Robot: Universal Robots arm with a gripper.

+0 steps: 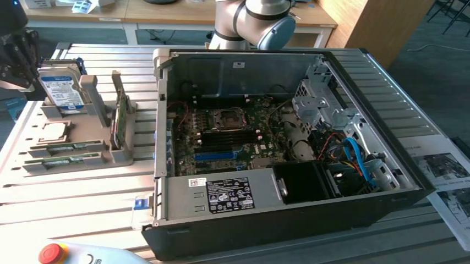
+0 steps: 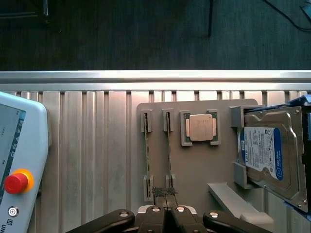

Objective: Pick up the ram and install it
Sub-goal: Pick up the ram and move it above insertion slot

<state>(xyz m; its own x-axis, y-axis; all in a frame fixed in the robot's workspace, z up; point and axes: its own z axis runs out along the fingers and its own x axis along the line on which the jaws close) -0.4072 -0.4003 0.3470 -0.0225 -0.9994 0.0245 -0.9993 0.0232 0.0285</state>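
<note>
Two ram sticks (image 1: 71, 147) (image 1: 70, 160) lie in slots of a grey holder tray (image 1: 110, 157) at the exterior view's left, beside the open computer case (image 1: 294, 159). From the wrist they appear edge-on as thin strips (image 2: 147, 160) (image 2: 168, 160). My gripper (image 2: 165, 192) is shut with nothing between its fingers, and it hangs above the near ends of the two sticks without touching them. From outside, its black body (image 1: 16, 58) sits high at the far left edge, above the tray.
The tray also holds a silver processor (image 2: 200, 127), a hard drive (image 2: 265, 155) with a blue-white label, and a wider green card (image 1: 121, 118) on edge. A pendant with a red stop button (image 2: 17, 182) lies on the slatted table. The motherboard (image 1: 228, 137) lies exposed inside the case.
</note>
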